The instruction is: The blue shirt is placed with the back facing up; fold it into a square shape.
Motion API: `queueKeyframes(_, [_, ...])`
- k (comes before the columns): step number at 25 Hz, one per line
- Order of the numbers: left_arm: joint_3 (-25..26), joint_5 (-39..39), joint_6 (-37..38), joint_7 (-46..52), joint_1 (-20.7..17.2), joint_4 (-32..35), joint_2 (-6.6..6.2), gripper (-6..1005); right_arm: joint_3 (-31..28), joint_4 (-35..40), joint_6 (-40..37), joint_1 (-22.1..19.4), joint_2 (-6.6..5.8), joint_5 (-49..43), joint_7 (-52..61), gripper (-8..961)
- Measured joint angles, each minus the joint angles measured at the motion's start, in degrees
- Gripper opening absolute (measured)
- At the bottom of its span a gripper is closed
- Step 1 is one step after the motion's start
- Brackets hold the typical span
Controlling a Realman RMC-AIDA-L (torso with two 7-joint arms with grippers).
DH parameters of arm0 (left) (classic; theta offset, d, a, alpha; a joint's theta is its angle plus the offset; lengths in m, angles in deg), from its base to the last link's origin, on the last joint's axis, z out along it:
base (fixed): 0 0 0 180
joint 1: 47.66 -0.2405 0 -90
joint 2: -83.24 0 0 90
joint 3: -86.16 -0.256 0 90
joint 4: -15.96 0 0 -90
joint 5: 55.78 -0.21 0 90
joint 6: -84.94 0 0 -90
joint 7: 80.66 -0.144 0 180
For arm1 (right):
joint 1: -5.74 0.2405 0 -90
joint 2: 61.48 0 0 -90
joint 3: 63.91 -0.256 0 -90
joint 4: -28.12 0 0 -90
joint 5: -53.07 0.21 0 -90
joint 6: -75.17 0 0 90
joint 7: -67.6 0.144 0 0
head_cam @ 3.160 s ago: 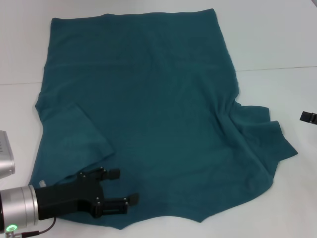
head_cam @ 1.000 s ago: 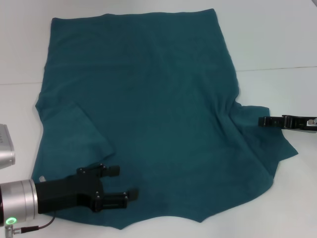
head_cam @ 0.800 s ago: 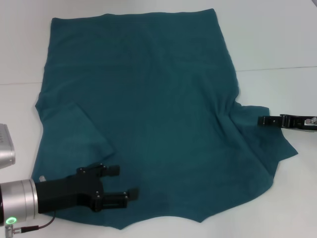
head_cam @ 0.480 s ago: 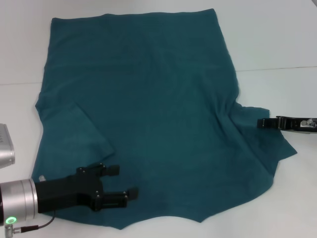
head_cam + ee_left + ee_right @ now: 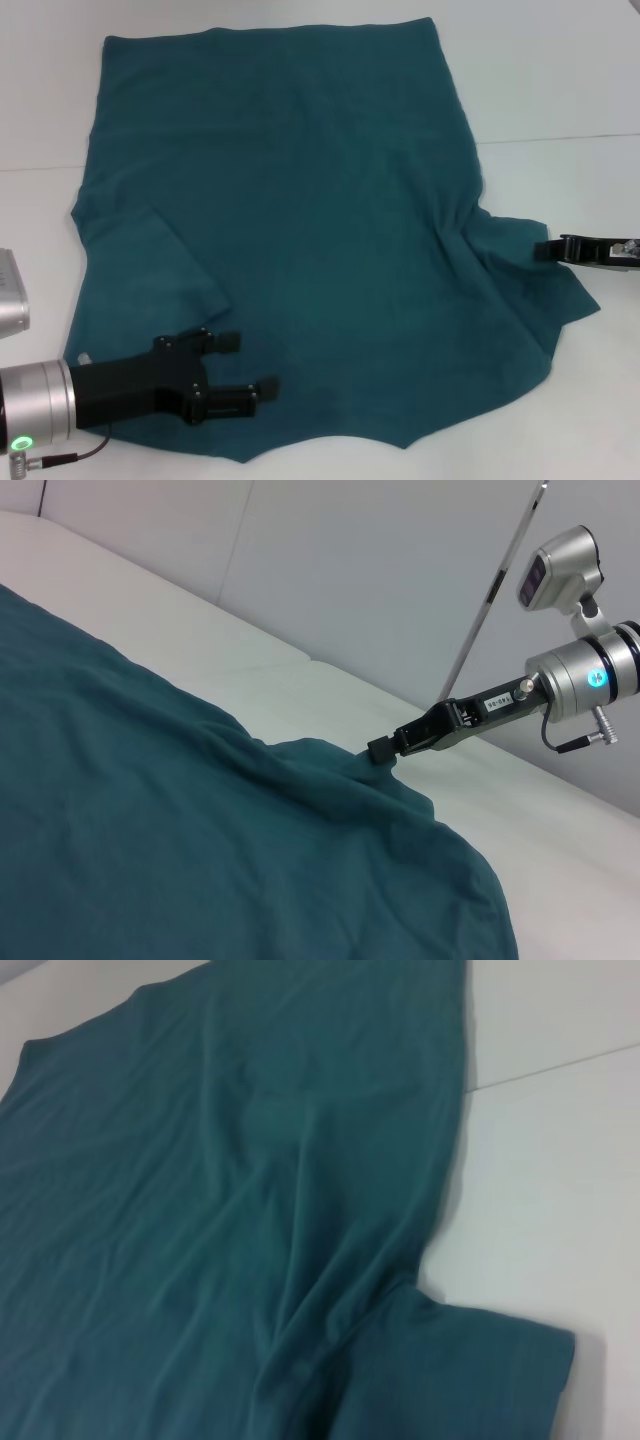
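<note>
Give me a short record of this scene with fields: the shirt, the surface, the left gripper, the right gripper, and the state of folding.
shirt: the blue shirt lies spread out, plain side up, no lettering visible
surface: white table
left sleeve: folded in over the body of the shirt
right sleeve: spread outward, wrinkled
left gripper: open, over the near left part of the shirt
right gripper: at the right sleeve's edge; side-on, narrow
folding: body not yet folded, no square shape

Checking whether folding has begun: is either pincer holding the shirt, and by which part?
Left pincer is open above the blue shirt, holding nothing. Right pincer is at the sleeve edge; a hold cannot be told.
</note>
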Motion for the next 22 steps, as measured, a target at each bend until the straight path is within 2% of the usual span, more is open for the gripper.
queueKeyframes(5, [0.1,0.0,0.0,0.0,-0.1,0.0,0.01,948,-0.4,0.0,1.2,-0.3,0.19,1.2,-0.8,14])
queueKeyframes(16, [0.1,0.1,0.0,0.1,-0.3,-0.1,0.23,949,-1.1,-0.5,4.6,-5.0,1.58,16.1,-13.6,10])
queueKeyframes(22, [0.1,0.4,0.0,0.2,-0.4,-0.2,0.26,949,-1.3,-0.2,7.9,-6.5,2.08,17.9,-16.9,9])
